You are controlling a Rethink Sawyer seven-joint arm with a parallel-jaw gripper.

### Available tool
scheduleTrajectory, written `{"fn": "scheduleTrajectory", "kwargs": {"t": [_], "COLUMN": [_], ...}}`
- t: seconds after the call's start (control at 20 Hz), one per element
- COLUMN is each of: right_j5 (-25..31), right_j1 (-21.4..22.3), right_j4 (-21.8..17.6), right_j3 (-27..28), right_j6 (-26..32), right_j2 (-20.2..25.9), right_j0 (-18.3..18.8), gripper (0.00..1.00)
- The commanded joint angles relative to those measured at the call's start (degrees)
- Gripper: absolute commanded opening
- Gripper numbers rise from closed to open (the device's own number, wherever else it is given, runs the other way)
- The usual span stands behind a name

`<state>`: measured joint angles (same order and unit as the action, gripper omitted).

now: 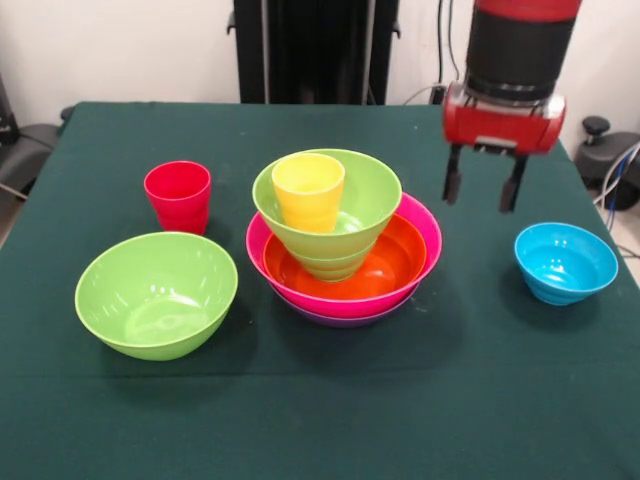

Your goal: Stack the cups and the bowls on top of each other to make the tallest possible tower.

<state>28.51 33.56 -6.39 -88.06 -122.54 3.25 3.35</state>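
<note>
Front view: the tower (343, 250) is seen mid-tabletop (470, 400), yellow cup (308, 190) nested on top. Empty gripper (484, 186) fingers (452, 180) are held wide, between the tower and the blue bowl (565, 262) at right.

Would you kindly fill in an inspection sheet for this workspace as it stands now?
Surface: dark green cloth-covered table.
Job's things: tower at centre, yellow cup in a green bowl, over orange bowl, pink bowl and a purple rim at the bottom; red cup upright, apart; loose green bowl; blue bowl.
Clutter: nothing seen.
Tool: open, empty, hanging above the cloth between the tower and the blue bowl.
Cables: wires past the table's edge.
Surroundings: black stand, pale wall.
</note>
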Motion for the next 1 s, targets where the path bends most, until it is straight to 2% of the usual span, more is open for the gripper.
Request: {"fn": "scheduleTrajectory", "kwargs": {"t": [0.05, 0.25, 0.55, 0.9, 1.0], "right_j5": [-4.14, -5.19, -0.89, -2.26, -1.95], "right_j1": [-7.29, -10.39, -10.15, -12.01, -11.36], "right_j4": [-2.32, -1.57, 1.15, 2.07, 2.47], "right_j3": [3.68, 6.36, 9.00, 10.25, 9.74], "right_j6": [-4.89, -5.67, -7.59, -7.33, -7.50], "right_j2": [-0.09, -1.41, -2.93, -3.54, -3.74], "right_j0": [-0.26, -2.03, -5.71, -6.58, -7.00], "gripper": [1.00, 1.00, 1.00, 1.00, 1.00]}}
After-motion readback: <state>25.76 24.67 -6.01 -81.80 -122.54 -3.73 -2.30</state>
